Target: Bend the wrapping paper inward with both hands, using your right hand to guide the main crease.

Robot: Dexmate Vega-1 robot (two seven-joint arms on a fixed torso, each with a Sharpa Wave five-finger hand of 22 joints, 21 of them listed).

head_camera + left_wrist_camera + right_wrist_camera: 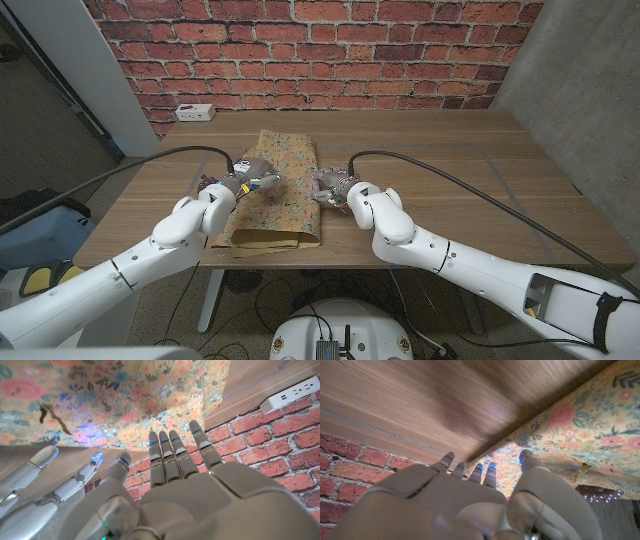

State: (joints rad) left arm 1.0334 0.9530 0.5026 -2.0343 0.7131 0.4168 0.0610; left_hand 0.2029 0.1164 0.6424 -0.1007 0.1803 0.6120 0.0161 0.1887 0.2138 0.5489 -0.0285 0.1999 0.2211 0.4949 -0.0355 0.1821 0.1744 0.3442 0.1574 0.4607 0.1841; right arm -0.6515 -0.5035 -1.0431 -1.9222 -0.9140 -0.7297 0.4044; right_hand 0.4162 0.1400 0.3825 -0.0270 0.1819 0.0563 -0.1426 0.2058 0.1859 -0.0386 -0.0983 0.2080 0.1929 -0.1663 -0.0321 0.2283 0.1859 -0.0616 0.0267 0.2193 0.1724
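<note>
Both robot hands, left and right, are close to the wrapping paper.

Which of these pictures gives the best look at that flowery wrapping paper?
The head view: there the whole wrapping paper lies on the table, between both hands. The left wrist view shows a close patch of its flower print beyond the fingers; the right wrist view shows just one edge of it.

The desk is viewed downward from the head, toward the brick wall. The wrapping paper is seen close by both wrist cameras, and is shared by all views.
</note>
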